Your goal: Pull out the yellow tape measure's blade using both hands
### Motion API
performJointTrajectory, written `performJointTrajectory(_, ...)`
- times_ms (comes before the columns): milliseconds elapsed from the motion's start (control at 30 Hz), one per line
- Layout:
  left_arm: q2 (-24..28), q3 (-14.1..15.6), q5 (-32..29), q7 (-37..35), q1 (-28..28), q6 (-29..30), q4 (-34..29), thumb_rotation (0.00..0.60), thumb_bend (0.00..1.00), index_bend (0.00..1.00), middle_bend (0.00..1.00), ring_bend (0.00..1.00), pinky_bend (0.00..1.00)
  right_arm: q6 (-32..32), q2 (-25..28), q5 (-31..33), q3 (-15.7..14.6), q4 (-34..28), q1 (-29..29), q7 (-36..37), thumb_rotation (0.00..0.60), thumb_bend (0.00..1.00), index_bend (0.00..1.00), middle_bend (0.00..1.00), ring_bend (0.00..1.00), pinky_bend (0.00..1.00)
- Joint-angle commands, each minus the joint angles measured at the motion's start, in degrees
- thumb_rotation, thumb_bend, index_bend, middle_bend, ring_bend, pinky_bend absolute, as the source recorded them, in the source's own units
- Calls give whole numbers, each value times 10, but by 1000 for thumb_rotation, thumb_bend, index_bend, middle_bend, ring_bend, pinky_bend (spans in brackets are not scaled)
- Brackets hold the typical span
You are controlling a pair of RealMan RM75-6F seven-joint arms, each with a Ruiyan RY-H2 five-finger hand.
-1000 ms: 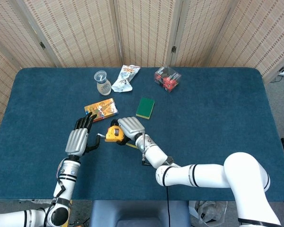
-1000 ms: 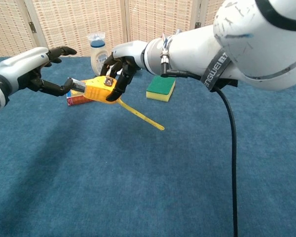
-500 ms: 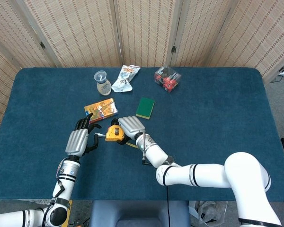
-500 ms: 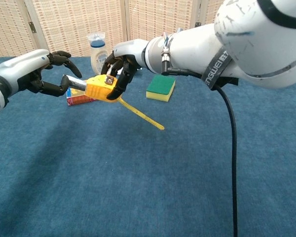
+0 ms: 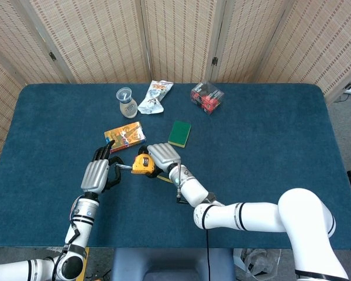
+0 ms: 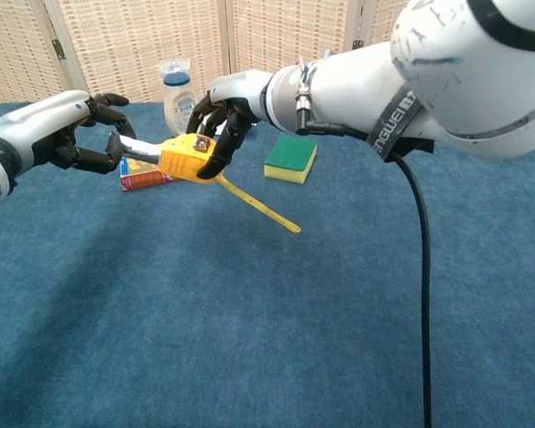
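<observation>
My right hand [image 6: 221, 111] [image 5: 162, 157] grips the yellow tape measure [image 6: 186, 158] [image 5: 142, 164] above the blue table. A short length of pale blade [image 6: 141, 151] [image 5: 123, 167] sticks out of the case's left side. My left hand [image 6: 82, 134] [image 5: 100, 171] pinches the blade's tip between thumb and fingers. A yellow strap [image 6: 259, 206] sticks out from the case above the cloth.
A colourful box [image 5: 124, 136] lies just behind the tape measure. A green sponge [image 5: 179, 133] sits to its right. At the back of the table [image 5: 269, 140] stand a small bottle [image 5: 126, 102], a white packet [image 5: 154, 96] and a clear box of red items [image 5: 206, 96].
My left hand's fingers have closed onto the blade tip. The case has shifted slightly right, and a short stretch of blade now shows between the hands.
</observation>
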Motion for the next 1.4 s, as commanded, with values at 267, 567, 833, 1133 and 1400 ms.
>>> performJointTrajectory(267, 1, 1, 14, -15, 4, 5, 8, 533, 774, 577, 36, 0, 0, 3, 6, -5, -4, -2, -6, 0, 600, 302, 580, 475, 427, 215)
performJointTrajectory(567, 6, 5, 34, -36, 12, 7, 23, 535, 774, 594, 56, 0, 0, 12, 29, -21, -10, -21, -23, 2, 600, 303, 580, 475, 428, 215)
performJointTrajectory(833, 9, 6, 63, -65, 19, 11, 46, 538, 774, 594, 63, 0, 0, 24, 60, -42, -20, -45, -44, 2, 600, 303, 581, 475, 428, 215)
performJointTrajectory(1133, 23, 5, 71, -92, 27, 2, 56, 537, 774, 594, 67, 0, 0, 38, 107, -70, -30, -80, -73, 6, 600, 303, 581, 475, 428, 214)
performJointTrajectory(1400, 32, 2, 78, -115, 35, 2, 69, 538, 774, 595, 75, 0, 0, 49, 143, -97, -39, -105, -100, 11, 600, 303, 581, 475, 430, 215)
